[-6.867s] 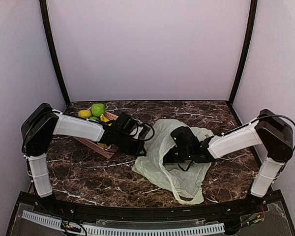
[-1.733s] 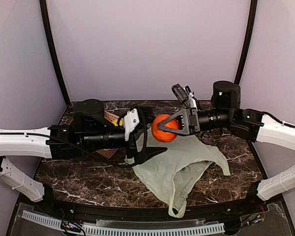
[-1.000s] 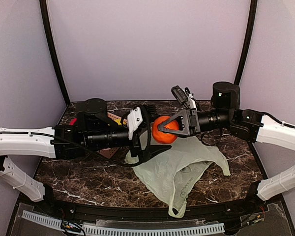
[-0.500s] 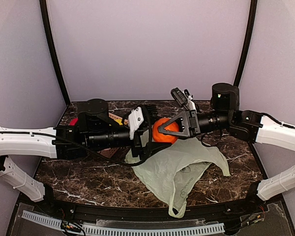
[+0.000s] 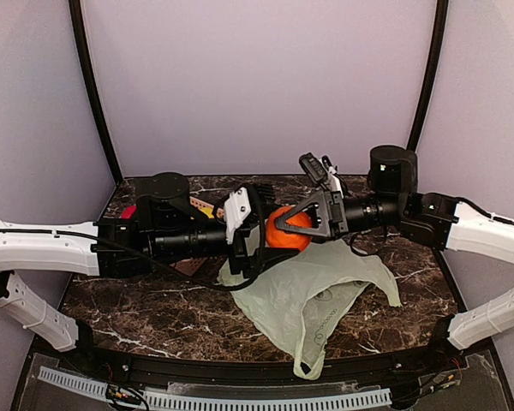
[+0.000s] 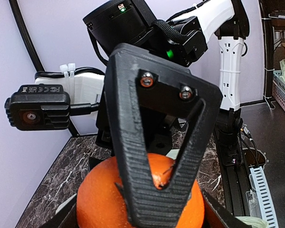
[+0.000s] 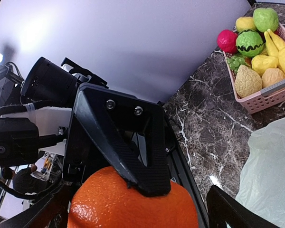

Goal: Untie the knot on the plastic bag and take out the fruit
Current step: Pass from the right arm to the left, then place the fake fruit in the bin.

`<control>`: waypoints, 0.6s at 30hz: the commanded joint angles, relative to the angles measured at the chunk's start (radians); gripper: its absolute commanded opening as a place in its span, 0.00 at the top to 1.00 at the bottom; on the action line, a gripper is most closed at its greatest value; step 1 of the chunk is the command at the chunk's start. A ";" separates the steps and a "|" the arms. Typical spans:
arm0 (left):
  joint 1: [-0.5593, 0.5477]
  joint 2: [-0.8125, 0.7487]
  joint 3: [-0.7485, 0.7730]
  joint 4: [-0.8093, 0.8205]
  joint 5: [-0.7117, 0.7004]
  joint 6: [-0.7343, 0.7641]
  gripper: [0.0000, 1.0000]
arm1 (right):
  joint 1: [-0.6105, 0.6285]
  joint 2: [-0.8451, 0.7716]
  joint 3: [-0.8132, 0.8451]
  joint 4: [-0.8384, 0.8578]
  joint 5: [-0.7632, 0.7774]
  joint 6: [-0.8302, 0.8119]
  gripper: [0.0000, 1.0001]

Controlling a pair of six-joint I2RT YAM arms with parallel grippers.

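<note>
Moved: both arms were down at the plastic bag (image 5: pixel 313 287) a few seconds back. Now they reach level above it, and over the last second the left hand (image 5: pixel 261 227) has slid in onto the orange fruit (image 7: pixel 133 204) that the right hand (image 5: pixel 293 224) was carrying.
Left hand: pinching the orange fruit, with a finger (image 6: pixel 213 218) against each side of it in its own wrist view.
Right hand: spread. Its wrist view shows a gap between the fruit and one finger (image 7: pixel 228 209), so it sits around the fruit without squeezing.
Orange fruit: in mid-air where the two hands meet, above the bag's far left edge and off the counter (image 5: pixel 154 300).
Plastic bag: pale green, slack and flat on the dark marble counter, one handle loop towards the near edge.
Basket (image 7: pixel 263 92): pink, on the counter just beyond the bag's far left corner. It holds a green apple-like fruit (image 7: pixel 266 19), yellow bananas (image 7: pixel 271 45), a striped green piece and a pink one.
</note>
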 commanded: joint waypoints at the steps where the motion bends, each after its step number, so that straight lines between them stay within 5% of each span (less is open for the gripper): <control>1: -0.004 -0.032 0.005 -0.046 -0.021 -0.003 0.37 | 0.004 -0.052 -0.019 0.013 0.086 -0.006 0.01; 10: 0.022 -0.155 -0.084 -0.208 -0.154 -0.032 0.39 | -0.067 -0.222 -0.077 -0.042 0.297 0.003 0.01; 18: 0.289 -0.252 -0.162 -0.373 -0.189 -0.197 0.40 | -0.092 -0.279 -0.111 -0.051 0.321 -0.007 0.01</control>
